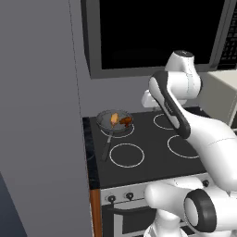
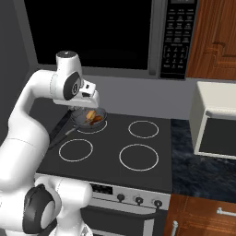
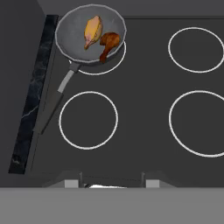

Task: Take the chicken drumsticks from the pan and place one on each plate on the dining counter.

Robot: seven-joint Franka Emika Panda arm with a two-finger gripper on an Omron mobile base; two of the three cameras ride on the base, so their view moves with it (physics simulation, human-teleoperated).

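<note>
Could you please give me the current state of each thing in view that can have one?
Round dark-grey metal frying pan: on rear-left burner ring, holding both drumsticks.
Golden-orange drumstick: lying in pan.
Reddish-brown drumstick: lying in pan, beside the golden one.
Two-finger gripper: above the stovetop, empty.

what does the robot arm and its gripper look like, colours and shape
The arm is built of glossy white rounded segments, joined by dark grey to black bands and round joint caps. Its hand is a boxy white block. The gripper has two small grey finger tips. No cables show.
</note>
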